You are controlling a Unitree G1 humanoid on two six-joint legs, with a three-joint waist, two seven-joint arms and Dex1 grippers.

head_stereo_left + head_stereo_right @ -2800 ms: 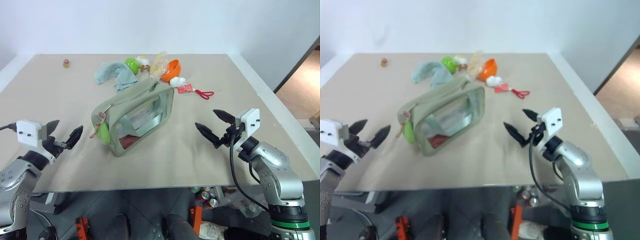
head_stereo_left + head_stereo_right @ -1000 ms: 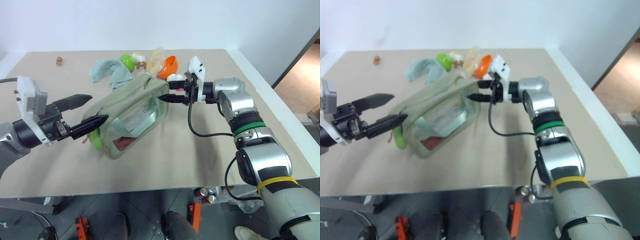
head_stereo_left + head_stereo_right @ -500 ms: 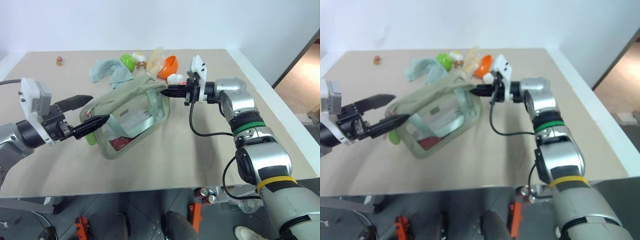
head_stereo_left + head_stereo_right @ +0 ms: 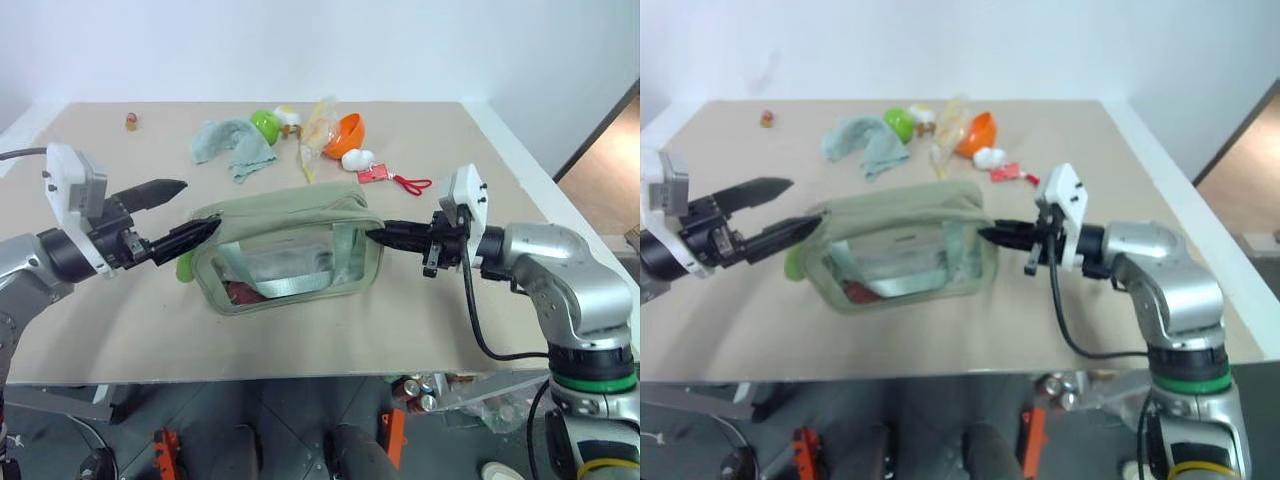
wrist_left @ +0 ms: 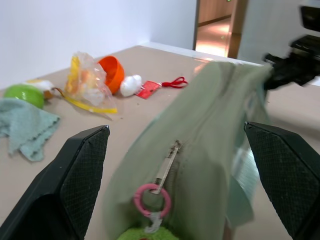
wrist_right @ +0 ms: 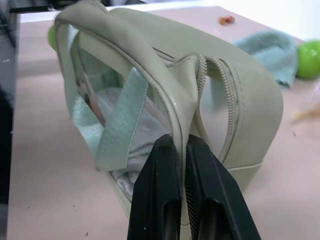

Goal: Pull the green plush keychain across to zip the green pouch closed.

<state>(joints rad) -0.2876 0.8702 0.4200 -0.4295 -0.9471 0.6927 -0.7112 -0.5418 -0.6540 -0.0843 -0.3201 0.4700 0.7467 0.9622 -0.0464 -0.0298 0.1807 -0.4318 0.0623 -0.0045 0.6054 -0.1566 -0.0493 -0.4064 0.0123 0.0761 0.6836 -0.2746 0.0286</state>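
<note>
The green pouch (image 4: 288, 250) lies near the middle of the worktop (image 4: 120, 320), a little toward the front edge, with its long clear side panel turned to the front and its pale green strap (image 4: 300, 283) draped outside against that panel. We see our right gripper (image 4: 377, 237) pinched fully together on the fabric tab at the pouch's right end; in the right wrist view the two black fingers (image 6: 165, 195) press the folded end of the fabric between them, with the zipper teeth curving away just above, the zip lying open at that end. Our left gripper (image 4: 186, 213) is spread as wide as it goes, holding nothing, one finger above the pouch's left end and the other touching or just beside it. The green plush keychain (image 4: 186, 264) hangs at that left end, on a pink ring (image 5: 152, 197) clipped to the zipper pull, between the spread fingers in the left wrist view. Toward the back edge lie a pale teal cloth (image 4: 232, 142), a shiny green ball (image 4: 265, 125), an orange bowl-shaped piece (image 4: 346, 131) and a red tag (image 4: 375, 174).
</note>
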